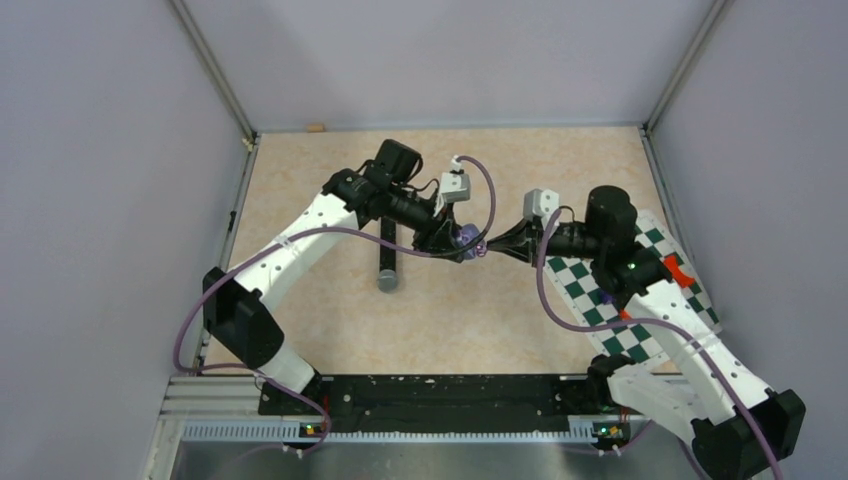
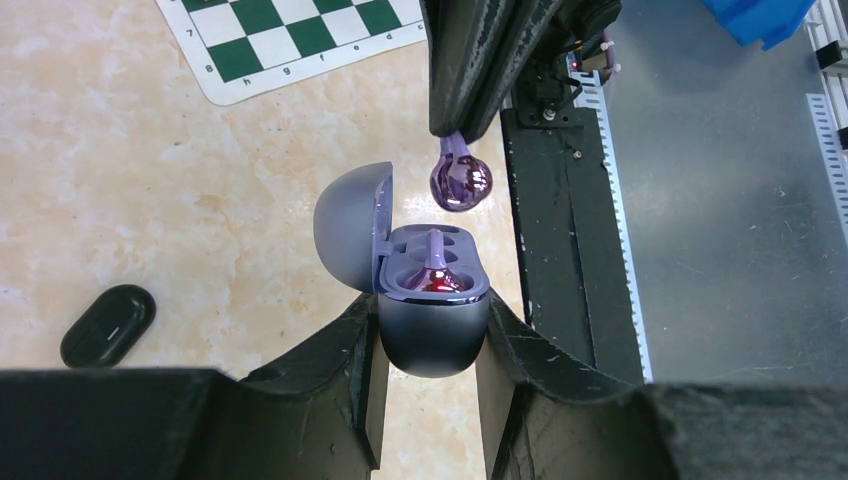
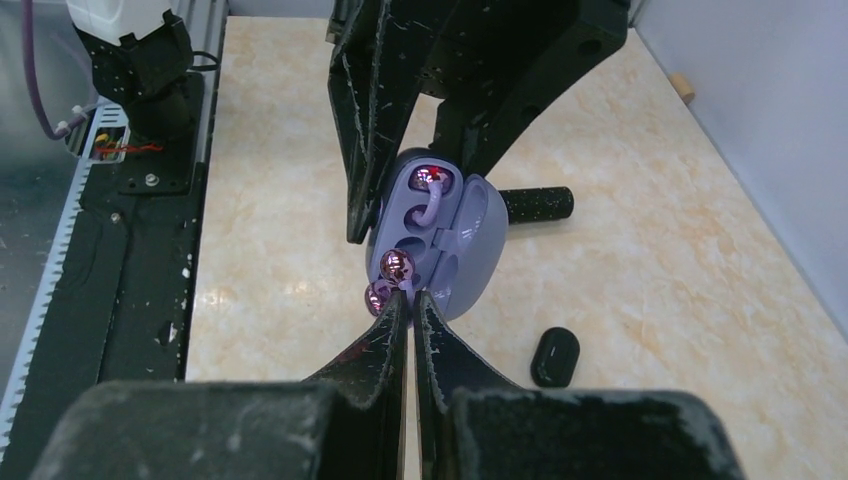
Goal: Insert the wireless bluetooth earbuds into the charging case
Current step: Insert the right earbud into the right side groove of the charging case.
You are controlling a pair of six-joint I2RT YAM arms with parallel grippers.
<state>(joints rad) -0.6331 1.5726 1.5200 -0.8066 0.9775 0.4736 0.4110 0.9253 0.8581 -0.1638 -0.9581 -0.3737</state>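
Earbuds in glossy purple are split between two places. One purple earbud [image 2: 460, 182] hangs in the air just above the open charging case [image 2: 432, 335], pinched by its stem in the right gripper [image 2: 462, 128], whose fingers are closed almost completely with only the thin stem between them. The second earbud [image 2: 431, 268] already sits in one pocket of the case, its stem lying along the well with a red glint at its lower end, and the pocket beside it is vacant. The left gripper [image 2: 432, 322] clamps the rounded grey-purple body of the case from both sides, its fingers spread only as wide as the case, which is held off the table with its domed lid [image 2: 348, 238] swung open to one side. On the marbled tabletop [image 2: 150, 190] below lie a small black oval case [image 2: 108, 324], a green-and-white chessboard mat [image 2: 290, 40] and a dark cylindrical microphone [image 1: 388, 262], all well apart from the two grippers.
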